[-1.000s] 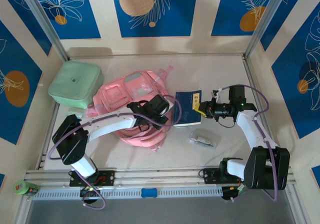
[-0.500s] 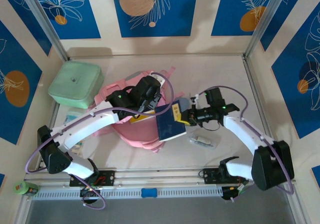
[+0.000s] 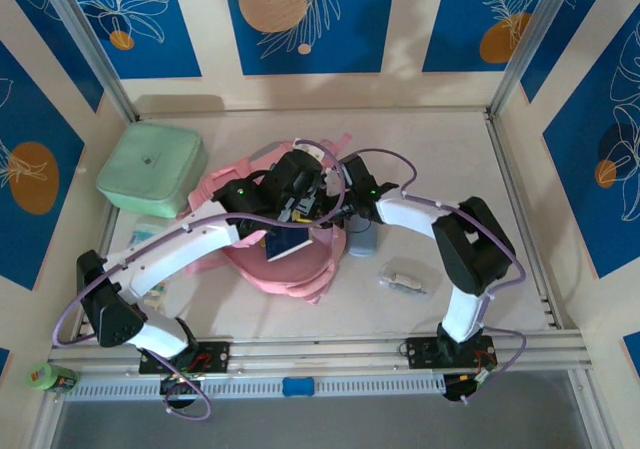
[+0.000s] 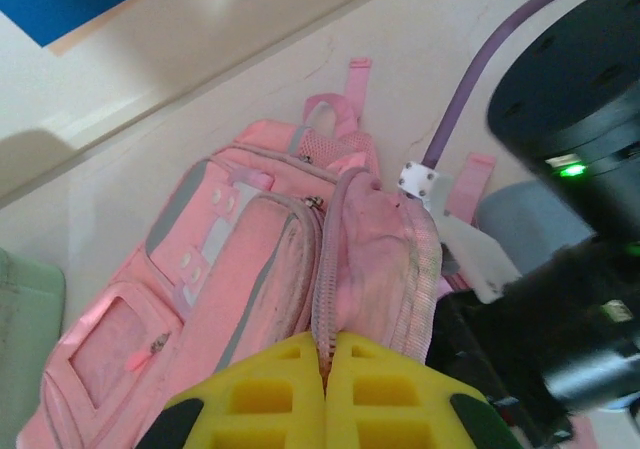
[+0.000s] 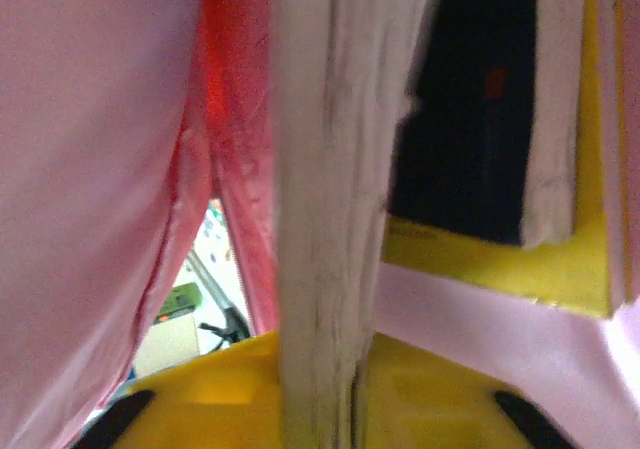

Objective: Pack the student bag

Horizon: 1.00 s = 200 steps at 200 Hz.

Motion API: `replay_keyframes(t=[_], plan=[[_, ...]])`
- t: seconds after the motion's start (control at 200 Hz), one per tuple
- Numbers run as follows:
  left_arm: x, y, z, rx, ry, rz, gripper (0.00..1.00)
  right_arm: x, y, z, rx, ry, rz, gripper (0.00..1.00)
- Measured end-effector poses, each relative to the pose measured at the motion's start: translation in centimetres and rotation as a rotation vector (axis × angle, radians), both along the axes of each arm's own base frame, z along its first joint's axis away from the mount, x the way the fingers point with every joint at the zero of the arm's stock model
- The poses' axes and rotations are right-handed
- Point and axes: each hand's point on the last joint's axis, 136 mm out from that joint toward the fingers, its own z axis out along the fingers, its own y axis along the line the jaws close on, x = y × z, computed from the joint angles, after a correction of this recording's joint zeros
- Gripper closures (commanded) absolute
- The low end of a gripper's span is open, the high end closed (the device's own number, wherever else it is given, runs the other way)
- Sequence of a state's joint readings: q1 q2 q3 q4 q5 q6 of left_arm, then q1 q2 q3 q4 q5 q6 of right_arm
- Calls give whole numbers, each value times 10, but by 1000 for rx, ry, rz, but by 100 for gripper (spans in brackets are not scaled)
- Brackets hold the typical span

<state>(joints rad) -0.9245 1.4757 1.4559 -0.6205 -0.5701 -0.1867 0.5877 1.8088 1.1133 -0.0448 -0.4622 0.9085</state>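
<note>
- The student bag (image 3: pixel 285 274) lies mid-desk (image 3: pixel 430 149).
- The left end effector (image 4: pixel 325 374) is pinched tight on the bag's zipper rim.
- The right end effector (image 5: pixel 320 399) straddles a book (image 5: pixel 325 169); clamped or loose, I cannot tell.

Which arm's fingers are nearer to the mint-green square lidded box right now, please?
Left. The left fingers pinch the soft pink backpack's zipper edge, on the side toward the mint-green box. The right fingers, with a blue book between them, sit farther away, across the bag opening.
</note>
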Motion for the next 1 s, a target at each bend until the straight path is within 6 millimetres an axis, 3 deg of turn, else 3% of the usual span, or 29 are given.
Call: replay_keyframes(t=[0.12,0.285,0.39,0.455,0.59,0.715,0.82,1.0], plan=[[2,2,0,-20,3,21,100,4,-4,-12,-31,1,-14,51],[3,3,-1,-31,9,27,100,-15,-29,-11,-109,-26,-53,49],[2,2,-3,-38,16,28,100,-33,-45,-2,-165,-60,-72,57],[2,2,-3,-42,17,29,100,-49,-45,0,-186,-77,-62,67],[2,2,-5,-47,20,30,100,-85,-23,-15,-224,-68,17,92],[1,2,-5,-63,25,38,100,-103,1,-37,-264,-76,61,100],[0,2,-5,-95,32,52,100,-95,12,-51,-280,-101,32,100],[-2,2,-8,-141,52,69,100,-37,19,-50,-229,-166,-123,100]])
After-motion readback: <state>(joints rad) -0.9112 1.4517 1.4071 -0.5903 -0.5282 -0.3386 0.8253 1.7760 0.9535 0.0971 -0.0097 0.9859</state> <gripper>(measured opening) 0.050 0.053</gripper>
